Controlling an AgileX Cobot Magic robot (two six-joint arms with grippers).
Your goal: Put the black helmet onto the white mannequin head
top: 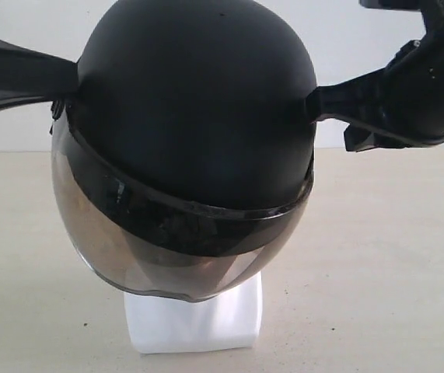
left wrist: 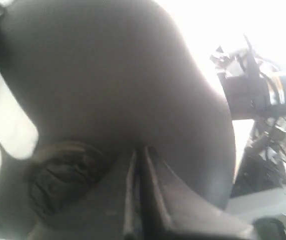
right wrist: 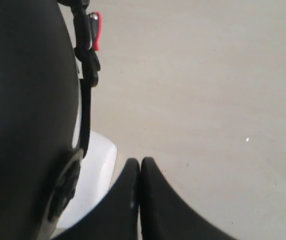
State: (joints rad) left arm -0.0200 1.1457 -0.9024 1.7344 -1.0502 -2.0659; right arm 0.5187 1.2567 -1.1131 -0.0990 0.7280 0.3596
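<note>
Ext. view: the black helmet (top: 198,101) sat over the white mannequin head (top: 197,320). Only the head's blocky neck base showed, under the smoky visor (top: 159,260). The left pincer (top: 69,78) met the shell from one side and the right pincer (top: 316,104) from the opposite side. The helmet thus lay between the two tips, each touching it or as good as touching. The table (top: 385,256) lay well below both pincers. The helmet looked a bit askew, the visor rim not level.

L wrist view: the left pincer (left wrist: 138,149) had its fingers closed on each other w/ nothing between them. The helmet (left wrist: 107,75) was directly ahead of the tips, which seemed to press on the shell. A round pivot disc (left wrist: 65,170) lay just beside the fingers.

R wrist view: the right pincer (right wrist: 140,161) was closed too, and empty. The helmet (right wrist: 22,100) ran alongside the fingers, w/ a strip of the white mannequin head (right wrist: 96,170) showing at its lower edge, near the tips. A strap buckle (right wrist: 93,31) w/ a red tab hung farther ahead. Whether the tips touched the shell could not be told from this view.

Judged progress: approx. done, since the helmet covered the head and neither pincer gripped anything. Probably left: nudge it level if it sat crooked, check it was fully seated, then draw both pincers away from the sides.
</note>
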